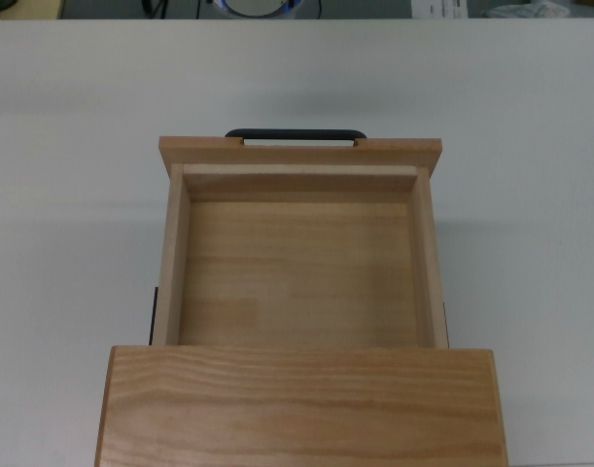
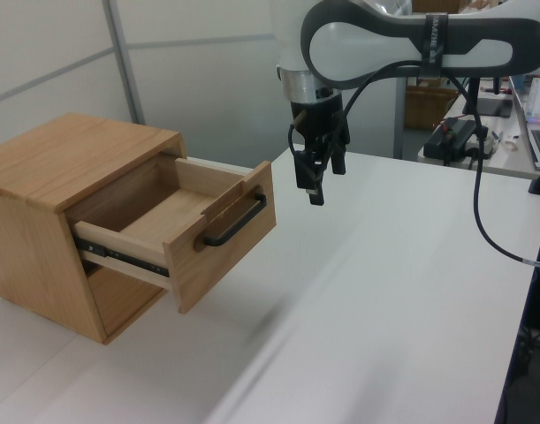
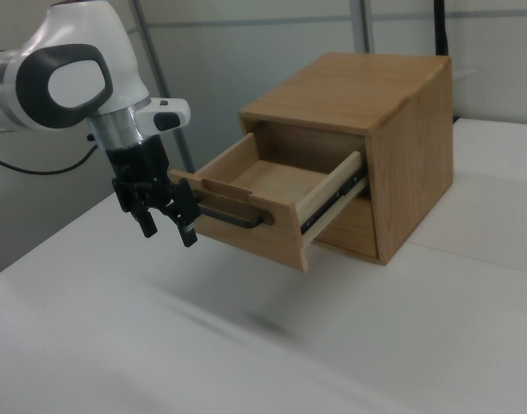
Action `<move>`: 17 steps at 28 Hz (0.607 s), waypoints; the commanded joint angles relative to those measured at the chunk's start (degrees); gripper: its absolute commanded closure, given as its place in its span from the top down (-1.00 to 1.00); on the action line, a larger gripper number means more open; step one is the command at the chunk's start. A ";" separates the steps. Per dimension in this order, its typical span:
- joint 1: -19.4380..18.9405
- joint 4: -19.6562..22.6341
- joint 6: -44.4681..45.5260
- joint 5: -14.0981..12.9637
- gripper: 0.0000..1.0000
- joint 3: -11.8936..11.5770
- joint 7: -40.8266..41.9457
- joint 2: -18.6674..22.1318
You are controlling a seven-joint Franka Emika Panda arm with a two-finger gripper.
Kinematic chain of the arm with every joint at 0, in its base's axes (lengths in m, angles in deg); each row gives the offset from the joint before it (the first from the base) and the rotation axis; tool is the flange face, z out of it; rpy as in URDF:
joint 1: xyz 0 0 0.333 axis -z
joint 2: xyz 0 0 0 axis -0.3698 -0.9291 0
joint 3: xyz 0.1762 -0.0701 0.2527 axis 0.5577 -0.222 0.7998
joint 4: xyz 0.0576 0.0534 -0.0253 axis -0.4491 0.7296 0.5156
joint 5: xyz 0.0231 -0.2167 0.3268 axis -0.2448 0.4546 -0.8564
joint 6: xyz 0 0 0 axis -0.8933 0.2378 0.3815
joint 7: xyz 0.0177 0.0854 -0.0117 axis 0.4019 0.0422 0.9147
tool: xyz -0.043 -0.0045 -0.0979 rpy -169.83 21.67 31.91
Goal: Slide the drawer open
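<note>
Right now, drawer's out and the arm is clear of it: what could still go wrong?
1. The gripper hangs open just off the handle; a careless retreat path could clip the front panel and shove the drawer.
2. The drawer juts far out on its rails; any downward knock could strain them.

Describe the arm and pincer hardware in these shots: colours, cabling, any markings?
The arm has glossy white rounded shells with dark grey joint bands; one band carries small white lettering, which I can't read. A silver metal ring sits at the wrist above the pincer, which is black with two slim black fingers. Black cables loop around the wrist, and one long cable hangs from the arm towards the table edge.
</note>
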 commanded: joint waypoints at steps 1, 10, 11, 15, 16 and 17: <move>0.09 -2.49 1.95 -1.52 1.00 0.31 0.83 -1.43; -0.26 -3.11 2.04 -1.79 1.00 0.31 0.75 -1.70; -0.26 -3.11 1.95 -1.96 1.00 0.31 0.75 -1.79; -0.26 -3.19 1.95 -1.96 1.00 0.31 0.75 -2.23; -0.26 -3.19 1.95 -2.05 1.00 0.31 0.66 -2.23; -0.26 -3.19 1.95 -2.05 1.00 0.31 0.66 -2.32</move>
